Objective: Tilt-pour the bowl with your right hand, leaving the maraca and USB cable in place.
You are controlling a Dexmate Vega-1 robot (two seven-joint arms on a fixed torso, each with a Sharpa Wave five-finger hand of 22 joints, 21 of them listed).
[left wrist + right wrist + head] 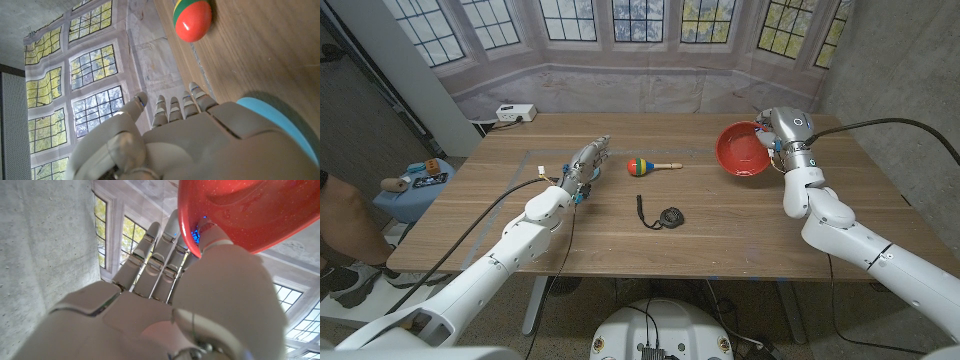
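The right hand (pixel 772 135) grips the red bowl (pixel 741 149) by its rim at about two o'clock above the wooden table (pixel 720 235), the bowl held with its hollow facing up toward the head camera. The maraca (pixel 642 166) lies near the centre, with the coiled USB cable (pixel 665 217) at its five o'clock. At the maraca's nine o'clock the left hand (pixel 586 163) holds nothing, fingers extended.

R hand (pixel 772 128) raised, gripping; L hand (pixel 588 163) w/ fingers straight, empty.
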